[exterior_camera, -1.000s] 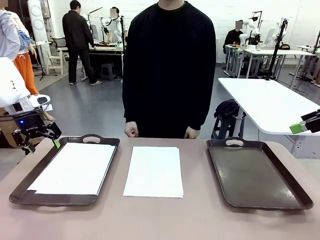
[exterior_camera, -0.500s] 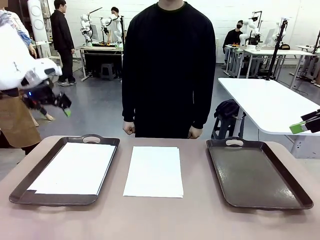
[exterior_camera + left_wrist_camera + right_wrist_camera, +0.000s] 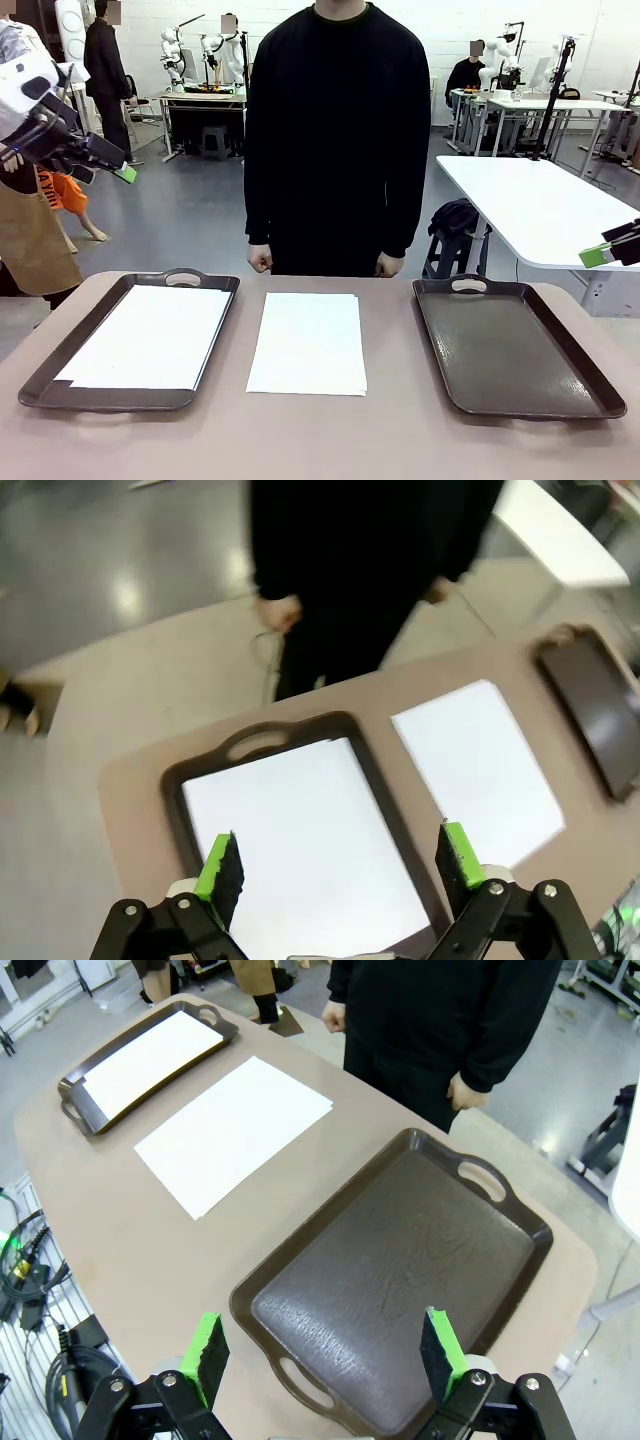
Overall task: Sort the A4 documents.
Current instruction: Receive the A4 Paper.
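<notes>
Hovering empty, jaws wide: left gripper [image 3: 340, 858], right gripper [image 3: 324, 1348]; A4 documents [image 3: 307, 343] between 2 trays [image 3: 510, 350].

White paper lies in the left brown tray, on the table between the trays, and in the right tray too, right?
Not quite: the right dark brown handled tray holds no paper, as the right wrist view shows. The rest is right.

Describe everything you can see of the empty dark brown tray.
The empty tray is dark brown, rectangular with rounded corners, a raised rim and a cut-out handle at each short end. It looks like glossy, slightly scuffed plastic. It lies flat on the table, at the robot's right, apart from the loose paper sheets.
</notes>
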